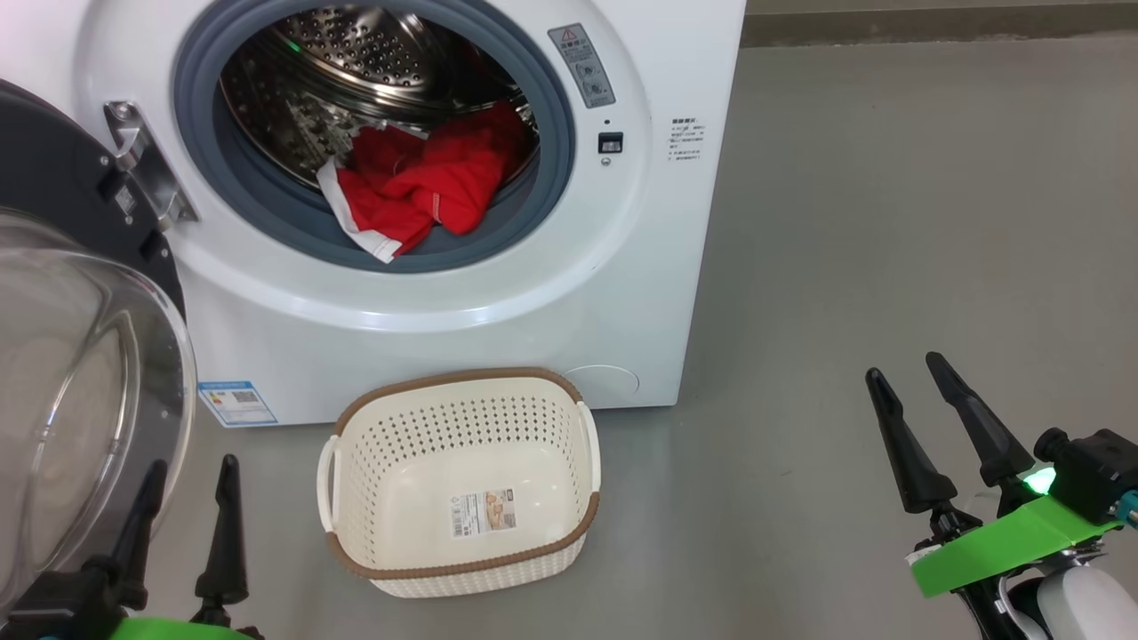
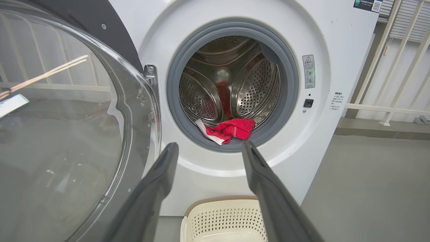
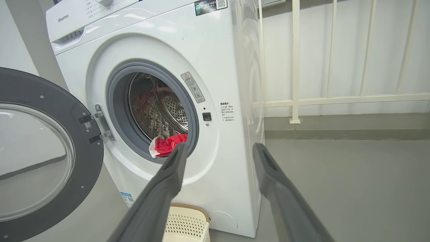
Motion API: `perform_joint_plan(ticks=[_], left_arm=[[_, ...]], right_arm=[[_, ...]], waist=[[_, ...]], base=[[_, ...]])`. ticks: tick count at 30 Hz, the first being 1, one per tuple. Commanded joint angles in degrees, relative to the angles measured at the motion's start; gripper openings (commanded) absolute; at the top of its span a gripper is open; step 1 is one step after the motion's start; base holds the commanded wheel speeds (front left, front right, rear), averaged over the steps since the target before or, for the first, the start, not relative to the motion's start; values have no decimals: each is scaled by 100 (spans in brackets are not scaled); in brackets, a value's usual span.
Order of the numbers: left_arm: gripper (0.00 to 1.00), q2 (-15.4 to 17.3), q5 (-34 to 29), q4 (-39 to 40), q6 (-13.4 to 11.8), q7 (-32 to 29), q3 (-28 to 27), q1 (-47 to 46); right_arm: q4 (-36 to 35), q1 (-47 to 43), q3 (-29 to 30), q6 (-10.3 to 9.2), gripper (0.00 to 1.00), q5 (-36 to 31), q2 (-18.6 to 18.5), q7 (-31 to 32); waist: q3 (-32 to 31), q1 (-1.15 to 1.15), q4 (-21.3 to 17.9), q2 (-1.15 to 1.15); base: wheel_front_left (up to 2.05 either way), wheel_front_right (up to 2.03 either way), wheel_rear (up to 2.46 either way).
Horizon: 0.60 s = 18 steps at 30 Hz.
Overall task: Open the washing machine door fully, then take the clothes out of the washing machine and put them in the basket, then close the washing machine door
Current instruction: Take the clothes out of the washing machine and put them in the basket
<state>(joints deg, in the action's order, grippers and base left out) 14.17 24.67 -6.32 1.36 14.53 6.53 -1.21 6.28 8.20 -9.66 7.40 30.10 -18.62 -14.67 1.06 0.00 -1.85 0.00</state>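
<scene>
The white washing machine (image 1: 569,293) stands with its round black door (image 1: 62,373) swung wide to the left, glass bowl bulging outward. Red clothes (image 1: 418,182) with white trim lie at the drum's front lip, draped onto the grey gasket. The clothes (image 2: 228,129) and the clothes (image 3: 168,145) also appear from both wrists. The cream basket (image 1: 462,542) sits on the floor in front of the machine with nothing but a sticker in it. My left gripper (image 1: 191,476) is open beside the door glass, left of the basket. My right gripper (image 1: 907,373) is open, well to the right over bare floor.
Grey floor (image 1: 889,222) stretches to the right of the machine. A white railing (image 3: 336,99) runs along the wall behind and to the right. The open door's glass bowl (image 2: 60,134) sits close to my left fingers (image 2: 158,188).
</scene>
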Motion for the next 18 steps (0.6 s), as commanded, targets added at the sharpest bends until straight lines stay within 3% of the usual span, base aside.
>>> perform_joint_plan(ticks=[1, 8, 18], left_arm=[[100, 112, -56, 92, 51, 47, -242, -141], [100, 99, -70, 64, 51, 47, -253, -140], [100, 91, -51, 74, 95, 47, -257, -151]], right_arm=[[-132, 41, -78, 9, 100, -89, -81, -33], [-133, 38, -82, 9, 100, -84, -84, -33], [-138, 48, -100, 9, 100, -89, -82, -33]], waist=[[-2, 0, 1, 0], [-2, 0, 4, 0], [36, 0, -3, 0]], base=[[38, -38, 0], [92, -92, 0], [165, -165, 0]])
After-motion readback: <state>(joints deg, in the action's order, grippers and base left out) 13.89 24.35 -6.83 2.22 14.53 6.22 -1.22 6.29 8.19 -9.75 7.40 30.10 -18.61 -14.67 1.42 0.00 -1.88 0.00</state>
